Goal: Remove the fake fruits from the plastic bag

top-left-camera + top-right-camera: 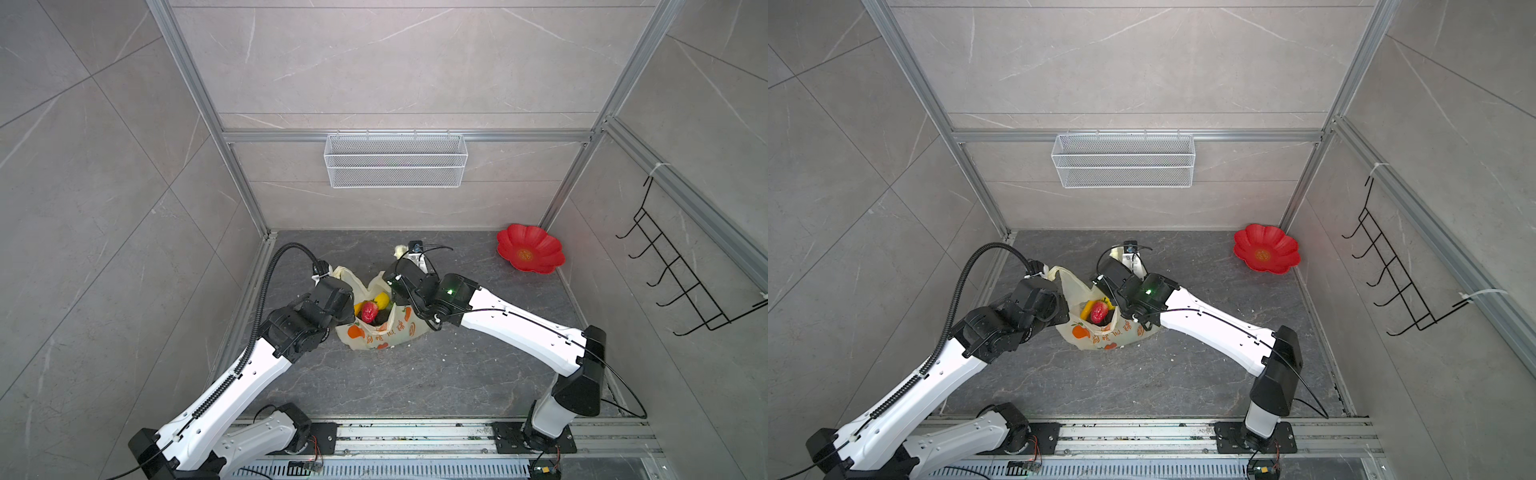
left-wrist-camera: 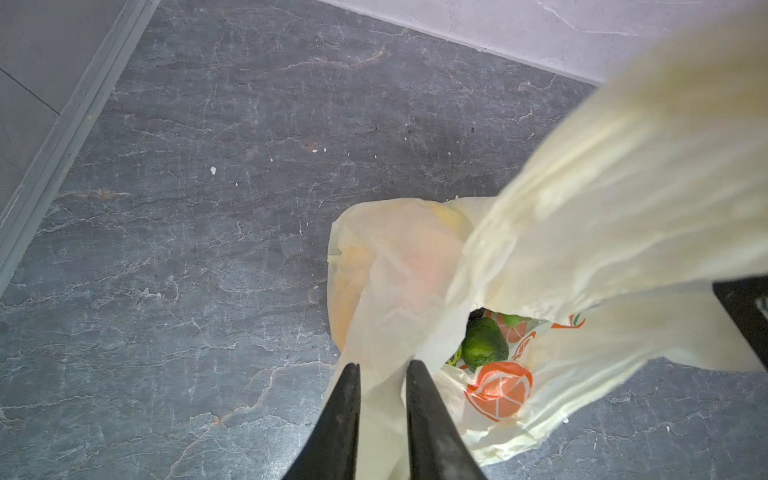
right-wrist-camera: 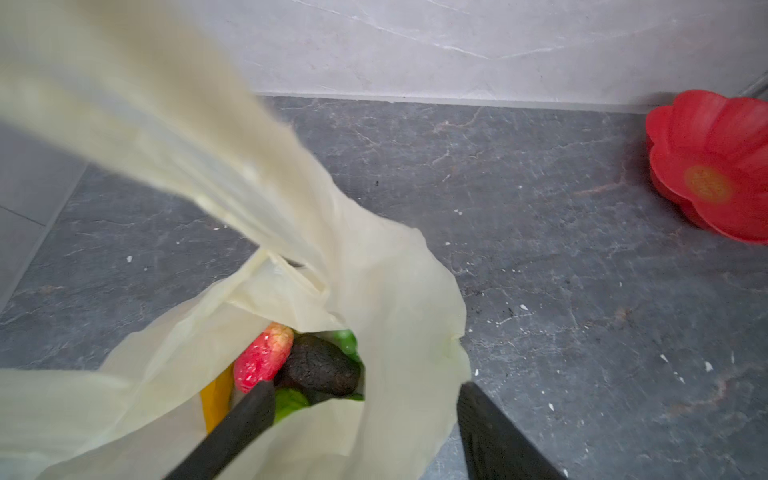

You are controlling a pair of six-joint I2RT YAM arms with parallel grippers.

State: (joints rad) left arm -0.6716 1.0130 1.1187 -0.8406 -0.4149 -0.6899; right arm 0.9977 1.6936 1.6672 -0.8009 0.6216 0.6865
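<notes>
Bag opening under way, fruits all inside
Plastic bag [image 1: 376, 332] sits mid-bench, mouth up, holding the fake fruits [image 1: 369, 311]: a red strawberry [image 3: 262, 359] with yellow, green and dark pieces. Left end effector [image 2: 383, 370] has its jaws nearly together with rim film between them; whether it pinches I cannot tell. Right end effector [image 3: 366, 387] stands open, straddling the opposite rim. Next, I judge, both must clamp and spread the mouth. Dark stone-look bench [image 1: 457, 374] also bears a red flower plate [image 1: 530, 248] in its far corner; grey tiled walls carry a wire basket [image 1: 395, 160] and a black hook rack [image 1: 681, 270]
</notes>
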